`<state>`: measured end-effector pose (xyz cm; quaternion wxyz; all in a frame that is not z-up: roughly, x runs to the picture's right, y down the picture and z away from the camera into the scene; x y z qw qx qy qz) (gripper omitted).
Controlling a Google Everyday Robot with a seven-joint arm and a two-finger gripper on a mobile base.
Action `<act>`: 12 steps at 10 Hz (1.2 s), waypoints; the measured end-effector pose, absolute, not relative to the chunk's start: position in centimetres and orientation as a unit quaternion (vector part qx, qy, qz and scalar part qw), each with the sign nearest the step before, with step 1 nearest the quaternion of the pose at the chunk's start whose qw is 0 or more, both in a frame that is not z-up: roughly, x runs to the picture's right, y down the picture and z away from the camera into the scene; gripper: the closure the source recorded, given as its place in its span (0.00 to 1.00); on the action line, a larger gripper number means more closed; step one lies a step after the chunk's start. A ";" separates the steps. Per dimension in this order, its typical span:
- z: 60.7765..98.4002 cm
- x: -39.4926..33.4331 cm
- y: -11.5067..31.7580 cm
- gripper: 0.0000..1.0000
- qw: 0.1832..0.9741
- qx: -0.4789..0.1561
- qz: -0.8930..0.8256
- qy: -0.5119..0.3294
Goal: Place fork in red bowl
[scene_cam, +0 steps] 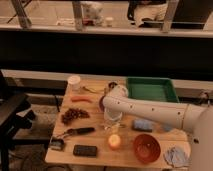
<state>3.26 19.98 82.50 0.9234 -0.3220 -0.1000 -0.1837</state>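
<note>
Presently on a wooden table (125, 159), listed from the far edge to the near edge:

- Green tray (150, 90): far right corner.
- White cup (74, 81): far left corner.
- Red-orange oblong item (81, 99): just in front of the cup.
- Dark cluster, grape-like (74, 115): left side, mid-table.
- Arm (150, 111): white, reaching in from the right across the table's middle.
- Gripper (113, 119): hanging from the arm's end over mid-table, between the cluster and a blue sponge (143, 124). It is part open; cannot tell whether it is holding anything.
- Black-handled utensil (80, 131): lying flat, near left.
- Black slab (85, 150): near edge, in front of the utensil.
- Orange fruit (115, 142): near edge, just in front of the gripper.
- Red bowl (146, 148): upright at the near edge, just right of the fruit and apart from the gripper. Nothing can be made out inside it.
- Grey-blue cloth (176, 156): near right corner, beside the bowl.
- Fork: cannot be made out, so its position cannot be told.
</note>
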 end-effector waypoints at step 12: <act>83.7 3.6 20.3 0.43 0.929 -0.332 -0.142 -0.076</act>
